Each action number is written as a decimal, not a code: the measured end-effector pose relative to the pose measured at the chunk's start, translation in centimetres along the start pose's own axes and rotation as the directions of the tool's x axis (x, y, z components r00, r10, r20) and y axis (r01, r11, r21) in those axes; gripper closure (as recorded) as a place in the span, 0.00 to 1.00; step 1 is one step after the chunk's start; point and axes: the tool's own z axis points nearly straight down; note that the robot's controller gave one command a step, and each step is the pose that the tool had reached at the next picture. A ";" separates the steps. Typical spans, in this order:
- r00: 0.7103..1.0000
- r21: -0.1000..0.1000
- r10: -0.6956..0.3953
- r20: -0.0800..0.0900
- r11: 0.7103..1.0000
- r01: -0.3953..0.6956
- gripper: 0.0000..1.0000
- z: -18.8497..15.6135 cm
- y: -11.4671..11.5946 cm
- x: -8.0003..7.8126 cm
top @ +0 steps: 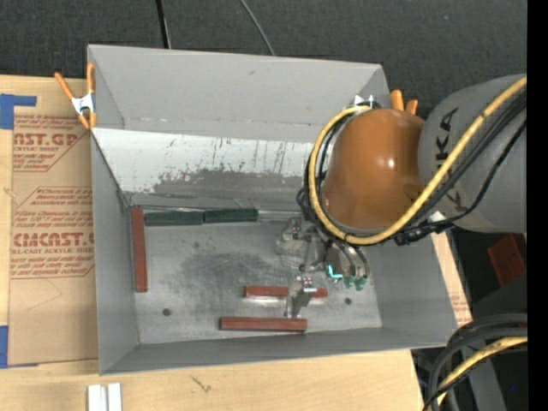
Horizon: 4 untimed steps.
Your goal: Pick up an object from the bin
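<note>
The short red-brown stick (267, 292) lies flat on the floor of the bin (231, 84), right of centre in the lower part of the frame. My gripper (299, 303) is down at its right end, crossing it from above. Whether I am open or closed on it I cannot tell. Just below lies a longer red-brown stick (261, 324), nearly parallel to the first. A third red-brown stick (139, 251) lies along the left wall, well apart. Two dark green sticks (175, 218) lie end to end at the foot of the back wall. My orange cover (372, 169) hangs over the bin's right side.
</note>
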 end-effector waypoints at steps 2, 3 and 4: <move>0.996 -0.002 0.093 0.012 0.996 -0.092 0.00 6.8 -1.6 -0.4; 0.991 -0.005 0.130 0.021 0.992 -0.130 0.00 12.7 -2.8 -0.4; 0.975 -0.006 0.223 0.018 0.975 -0.223 0.00 12.6 -2.4 -0.2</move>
